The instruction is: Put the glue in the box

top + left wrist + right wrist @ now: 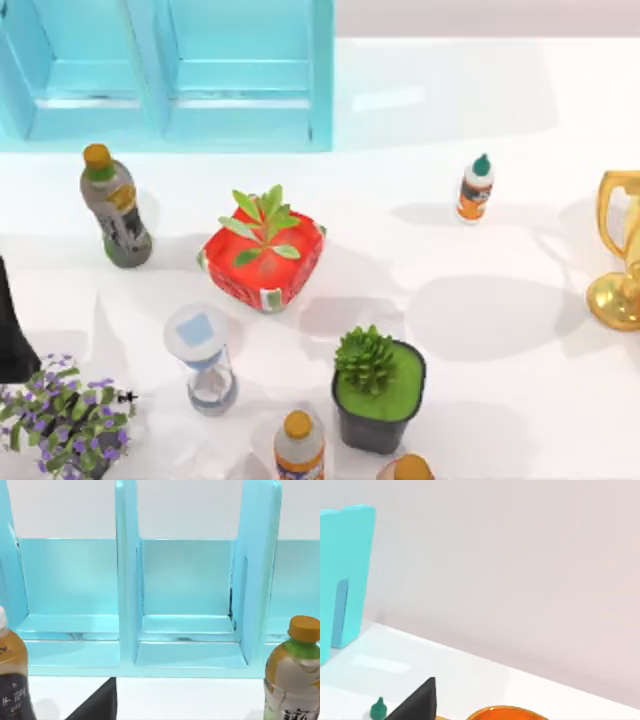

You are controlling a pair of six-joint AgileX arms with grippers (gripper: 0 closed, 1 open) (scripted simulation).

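Note:
The glue (476,188) is a small white bottle with a green pointed cap and an orange label, standing upright on the table right of centre. Its green cap (378,710) peeks in at the edge of the right wrist view. The box (240,120) is a light blue case with open compartments at the back left, and the left wrist view looks straight into it (187,650). My left arm (10,330) is parked at the table's left edge. One dark finger (97,705) of the left gripper and one dark finger (417,702) of the right gripper show, off centre, holding nothing.
A drink bottle (115,205) stands in front of the box. A red pot with a plant (263,255), an hourglass (203,360), a black pot with a succulent (378,385), purple flowers (65,415) and two orange-capped bottles (299,447) fill the front left. A gold trophy (620,250) stands at the right edge.

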